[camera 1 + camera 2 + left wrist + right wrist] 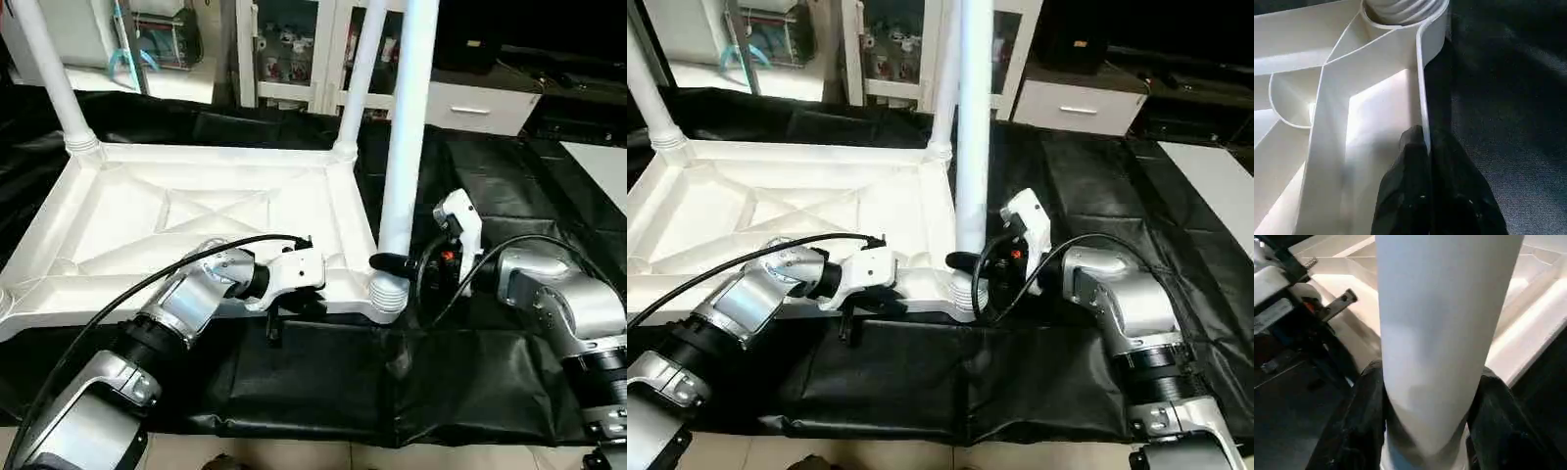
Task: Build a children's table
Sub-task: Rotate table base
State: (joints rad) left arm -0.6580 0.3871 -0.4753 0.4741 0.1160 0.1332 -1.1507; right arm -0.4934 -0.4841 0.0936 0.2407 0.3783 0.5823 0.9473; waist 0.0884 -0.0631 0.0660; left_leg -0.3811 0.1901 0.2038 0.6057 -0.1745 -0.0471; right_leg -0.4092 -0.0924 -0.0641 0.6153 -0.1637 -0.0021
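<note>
The children's table tabletop [196, 215] lies upside down on black cloth, its X-ribbed underside facing up. Three white legs stand in its corner sockets: back left [49, 69], back right [361, 78] and near right [407, 127]. My right gripper [392, 262] is shut on the near right leg just above its ribbed end; the wrist view shows a black finger [1359, 421] on each side of the tube [1435, 333]. My left gripper [286, 308] is shut on the tabletop's near rim [1422, 98], close to that same corner, with its fingers [1410, 166] on both sides of the thin wall.
The black cloth [470, 372] covers the ground around the tabletop and ends near the picture's bottom edge. White cabinets and a drawer unit [470, 108] stand behind. A white board [602, 166] lies at the far right. A black cable [176, 264] runs along my left forearm.
</note>
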